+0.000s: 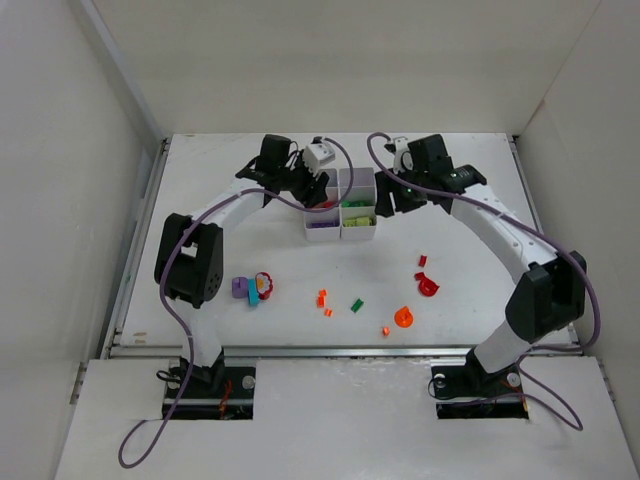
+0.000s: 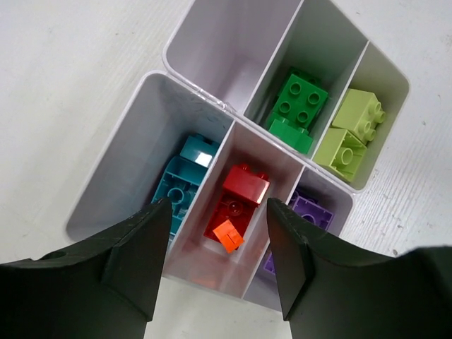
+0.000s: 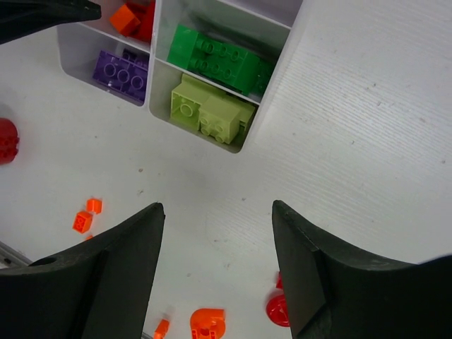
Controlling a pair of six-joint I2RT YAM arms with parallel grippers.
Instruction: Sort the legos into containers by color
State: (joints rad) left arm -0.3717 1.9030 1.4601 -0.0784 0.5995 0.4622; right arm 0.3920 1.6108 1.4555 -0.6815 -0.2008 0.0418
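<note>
Currently the white six-compartment tray (image 1: 357,174) sits at the far middle of the worktop (image 1: 480,230). Its left column holds teal bricks (image 2: 185,180), red bricks (image 2: 245,187) with a small orange brick (image 2: 227,235) lying on them, and a purple brick (image 2: 311,212), and its right column holds dark green bricks (image 2: 300,102) and lime bricks (image 2: 349,134). The left gripper (image 2: 219,208) hovers over the red compartment, jaws partly apart with nothing between them, while the right gripper (image 3: 217,207) hangs over bare worktop just right of the tray, jaws wide and holding nothing. More legos (image 1: 322,297) lie loose nearer the arm bases, well apart from the tray.
</note>
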